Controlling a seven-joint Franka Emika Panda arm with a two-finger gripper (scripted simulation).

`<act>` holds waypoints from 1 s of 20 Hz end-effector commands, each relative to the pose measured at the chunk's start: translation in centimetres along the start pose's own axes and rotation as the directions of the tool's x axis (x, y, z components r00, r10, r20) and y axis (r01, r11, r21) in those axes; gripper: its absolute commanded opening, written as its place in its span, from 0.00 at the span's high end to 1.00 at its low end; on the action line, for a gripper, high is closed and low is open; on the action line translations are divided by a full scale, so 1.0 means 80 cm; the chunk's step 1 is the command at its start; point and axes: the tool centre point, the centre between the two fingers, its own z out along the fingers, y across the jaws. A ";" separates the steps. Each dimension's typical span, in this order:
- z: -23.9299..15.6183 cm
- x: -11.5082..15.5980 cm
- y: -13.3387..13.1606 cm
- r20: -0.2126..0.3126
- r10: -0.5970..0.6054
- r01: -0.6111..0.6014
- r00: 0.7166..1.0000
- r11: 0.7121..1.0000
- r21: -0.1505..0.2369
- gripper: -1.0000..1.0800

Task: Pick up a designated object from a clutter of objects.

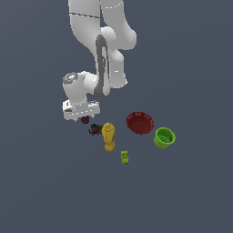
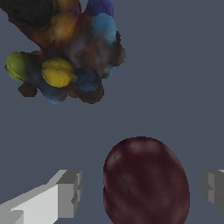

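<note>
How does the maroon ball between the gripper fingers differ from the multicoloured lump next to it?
The maroon ball is one smooth, evenly dark red oval; the multicoloured lump is knobbly, with yellow, blue, orange and brown patches. The ball sits between the open gripper's fingers, while the lump lies outside them, apart from the ball. Both are small, dark and rest on the grey floor.

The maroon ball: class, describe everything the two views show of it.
The maroon ball is small, dark and plum-like, egg-shaped, with a dull, faintly veined skin. It lies on the grey floor between the open end effector fingers, with gaps either side. The multicoloured lump sits nearby, apart. In the exterior view the ball peeks out beneath the hand.
</note>
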 end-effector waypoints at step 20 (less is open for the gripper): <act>0.000 0.004 -0.001 -0.001 -0.001 0.001 1.000 1.000 -0.001 1.00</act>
